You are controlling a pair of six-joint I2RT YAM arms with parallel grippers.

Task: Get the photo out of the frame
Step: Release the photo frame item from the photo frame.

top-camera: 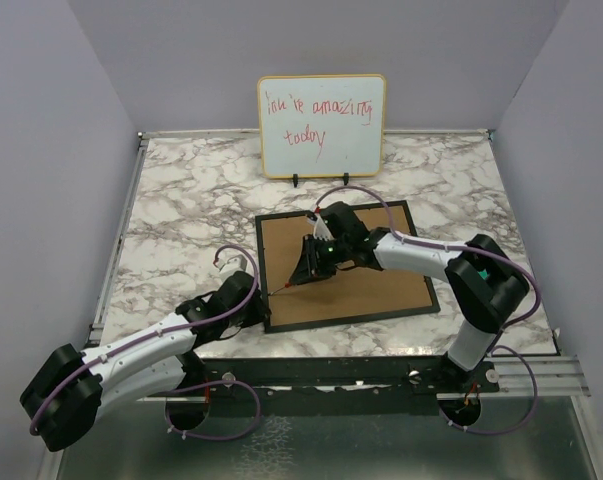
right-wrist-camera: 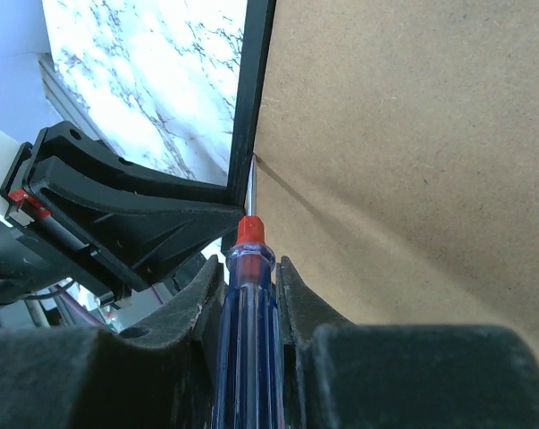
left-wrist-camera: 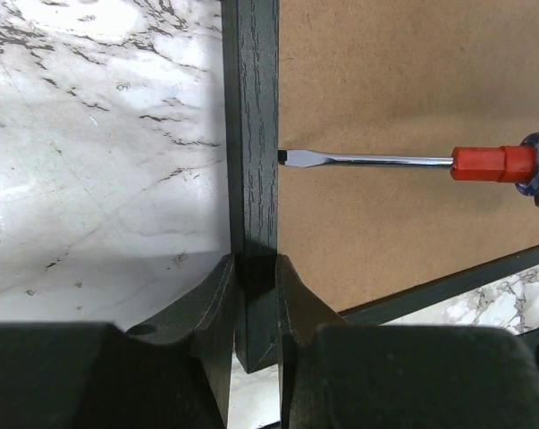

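The frame (top-camera: 361, 318) lies face down on the marble table, its brown back panel (top-camera: 371, 285) up. The photo is hidden beneath that panel. My left gripper (top-camera: 264, 300) is shut on the frame's black left rail (left-wrist-camera: 251, 134) near the near-left corner, one finger on each side of it (left-wrist-camera: 254, 264). My right gripper (top-camera: 306, 268) is shut on a screwdriver (right-wrist-camera: 248, 295) with a blue handle and red collar. It reaches over the panel, and its flat tip (left-wrist-camera: 282, 157) rests against the rail's inner edge, where the panel (left-wrist-camera: 412, 80) meets it.
A small whiteboard (top-camera: 322, 125) with red handwriting stands upright just beyond the frame's far edge. Grey walls close in on the left, right and back. A metal rail (top-camera: 541, 375) runs along the table's near edge by the arm bases.
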